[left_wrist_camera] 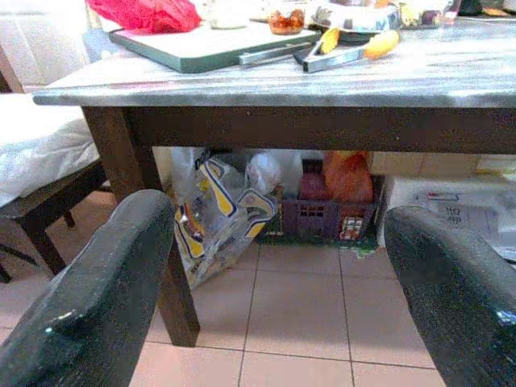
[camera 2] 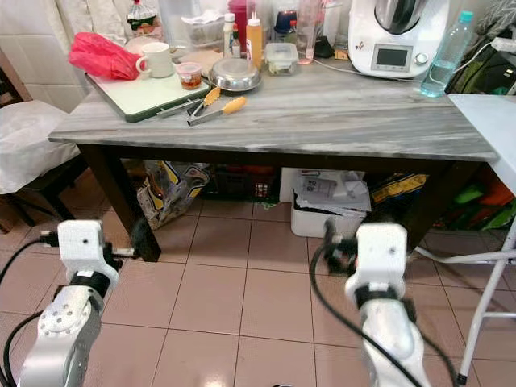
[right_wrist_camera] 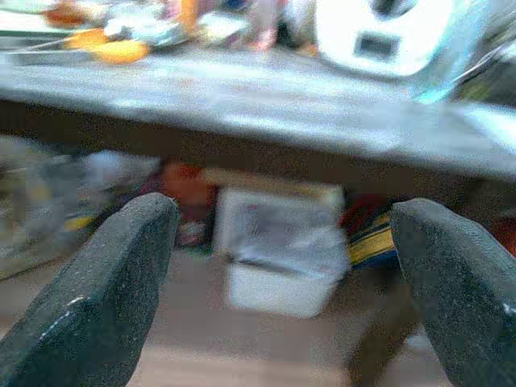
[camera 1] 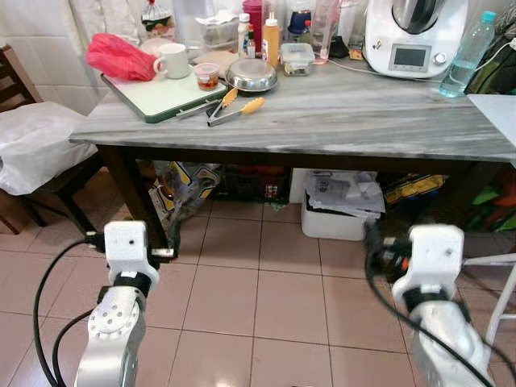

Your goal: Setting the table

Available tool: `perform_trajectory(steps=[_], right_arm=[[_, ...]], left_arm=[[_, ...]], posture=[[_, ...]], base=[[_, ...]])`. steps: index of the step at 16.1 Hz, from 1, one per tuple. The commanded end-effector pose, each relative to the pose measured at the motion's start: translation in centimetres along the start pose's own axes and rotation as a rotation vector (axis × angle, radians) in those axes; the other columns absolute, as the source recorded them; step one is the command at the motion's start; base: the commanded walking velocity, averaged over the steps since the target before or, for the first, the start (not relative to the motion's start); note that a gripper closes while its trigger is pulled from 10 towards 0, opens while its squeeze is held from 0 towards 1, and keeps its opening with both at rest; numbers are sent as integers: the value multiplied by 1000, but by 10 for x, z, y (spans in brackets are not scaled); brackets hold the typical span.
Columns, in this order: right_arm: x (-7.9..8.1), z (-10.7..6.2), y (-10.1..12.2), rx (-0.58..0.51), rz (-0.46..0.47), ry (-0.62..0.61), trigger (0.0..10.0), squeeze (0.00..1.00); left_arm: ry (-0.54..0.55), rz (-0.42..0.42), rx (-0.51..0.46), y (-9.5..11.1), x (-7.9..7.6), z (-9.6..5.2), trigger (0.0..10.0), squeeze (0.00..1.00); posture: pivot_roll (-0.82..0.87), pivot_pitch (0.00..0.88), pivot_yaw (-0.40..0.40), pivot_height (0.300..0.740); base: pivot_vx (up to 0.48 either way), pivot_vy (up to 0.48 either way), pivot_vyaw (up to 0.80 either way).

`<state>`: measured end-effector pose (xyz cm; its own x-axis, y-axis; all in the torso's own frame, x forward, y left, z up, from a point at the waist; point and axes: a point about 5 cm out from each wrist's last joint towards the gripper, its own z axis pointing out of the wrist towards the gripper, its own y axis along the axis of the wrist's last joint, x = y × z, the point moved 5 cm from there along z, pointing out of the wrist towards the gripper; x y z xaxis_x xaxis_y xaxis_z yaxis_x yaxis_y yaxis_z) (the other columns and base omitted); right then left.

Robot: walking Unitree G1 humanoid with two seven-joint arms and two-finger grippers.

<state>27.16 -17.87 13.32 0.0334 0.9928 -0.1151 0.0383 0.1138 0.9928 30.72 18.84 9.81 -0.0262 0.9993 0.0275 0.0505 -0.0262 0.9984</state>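
Left gripper [left_wrist_camera: 274, 274] and right gripper [right_wrist_camera: 282, 274], fingers spread wide and empty, held low before the marble table [camera 1: 339, 121]

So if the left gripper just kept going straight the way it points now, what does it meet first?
Probably the patterned plastic bag under the table, beside the dark table leg. The left gripper is open, low over the tiled floor, and aimed below the tabletop. Depth is unclear, so the leg could come first.

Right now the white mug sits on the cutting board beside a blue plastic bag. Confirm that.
Not quite: the plastic bag is red, not blue. The white mug does sit on the cutting board beside it, as the left eye view shows.
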Motion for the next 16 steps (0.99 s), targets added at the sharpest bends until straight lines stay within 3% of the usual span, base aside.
perform_trajectory(steps=[1,9,16], right_arm=[[3,-2,5,-17,22,22,10000,0],[2,2,1,4,68,19,10000,0],[6,5,0,10,93,24,10000,0]], left_arm=[[-11,19,14,-3,1,0,10000,0],[-31,38,58,-12,0,2,10000,0],[-26,43,67,-12,1,3,10000,0]], posture=[[-120,47,40,740],[-114,42,40,740],[-108,46,47,740]], base=[[0,0,0],[0,0,0],[-217,0,0]])
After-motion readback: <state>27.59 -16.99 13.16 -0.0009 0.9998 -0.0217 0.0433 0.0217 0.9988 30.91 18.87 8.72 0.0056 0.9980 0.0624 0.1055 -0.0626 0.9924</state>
